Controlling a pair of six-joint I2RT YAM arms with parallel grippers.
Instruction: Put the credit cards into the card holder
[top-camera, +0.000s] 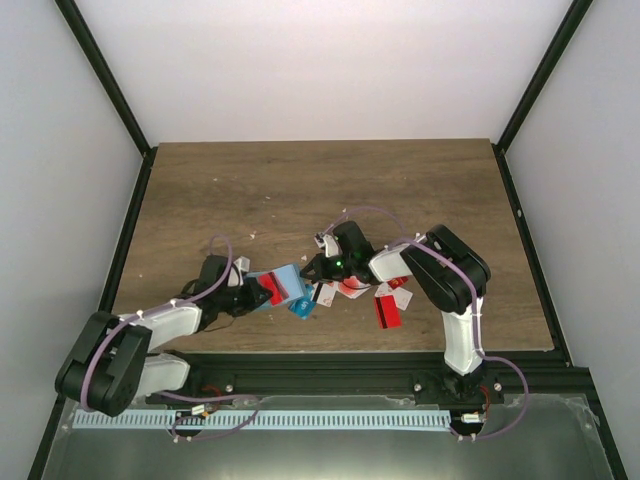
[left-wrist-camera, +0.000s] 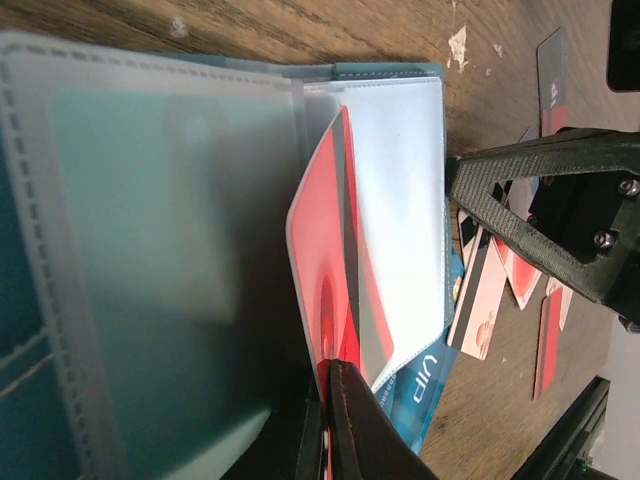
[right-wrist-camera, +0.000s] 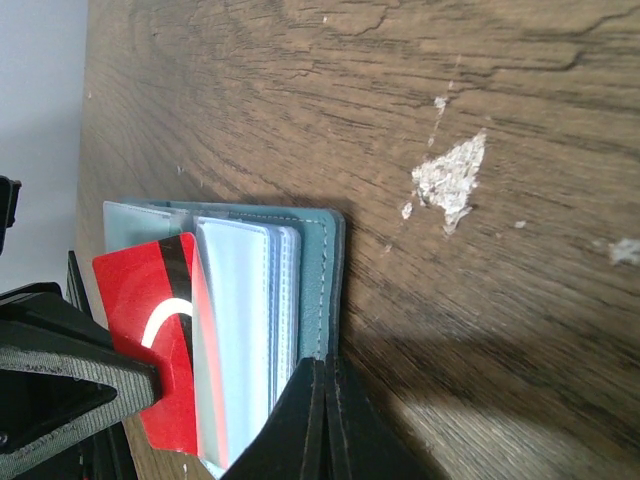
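Note:
The teal-blue card holder lies open between my two grippers, its clear sleeves fanned out. My left gripper is shut on a red card with a black stripe. The card's far edge sits among the sleeves. My right gripper is shut on the holder's teal cover at its edge. The red card and the left gripper's fingers show at the left of the right wrist view. Several loose cards lie to the right of the holder.
A blue card marked VIP lies partly under the holder. Red and white cards lie beside it, and one more lies farther off. The right arm stands over the loose cards. The table's front edge is close.

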